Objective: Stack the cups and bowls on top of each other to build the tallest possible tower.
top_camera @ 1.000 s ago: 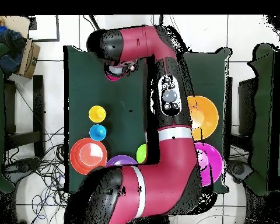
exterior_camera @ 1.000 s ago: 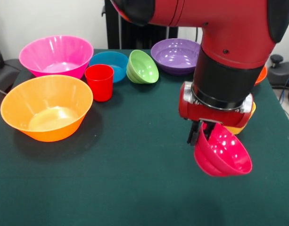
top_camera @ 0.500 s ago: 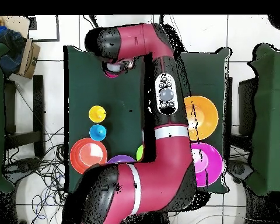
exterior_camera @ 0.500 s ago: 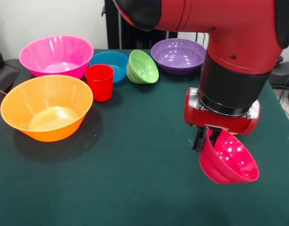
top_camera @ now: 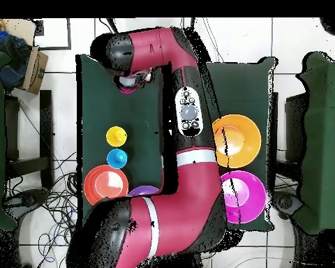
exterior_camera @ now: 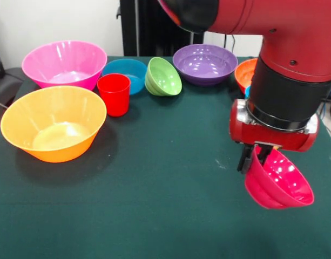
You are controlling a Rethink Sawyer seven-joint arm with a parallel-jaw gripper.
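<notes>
Carefully, my pincer [exterior_camera: 255,157] pinches the tilted crimson-pink bowl [exterior_camera: 278,184] by its rim, well apart from the purple bowl [exterior_camera: 203,63]; level it before stacking.

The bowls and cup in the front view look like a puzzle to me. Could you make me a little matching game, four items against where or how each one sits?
Things:
1. crimson bowl
2. green bowl
3. red cup
4. yellow-orange bowl

States:
a. upright on the table, in front of the blue bowl
b. held tilted in the gripper, above the table
c. tipped on its side between the blue bowl and the purple bowl
d. upright on the table, nearer the camera than the pink bowl

Pairs: 1-b, 2-c, 3-a, 4-d
</notes>
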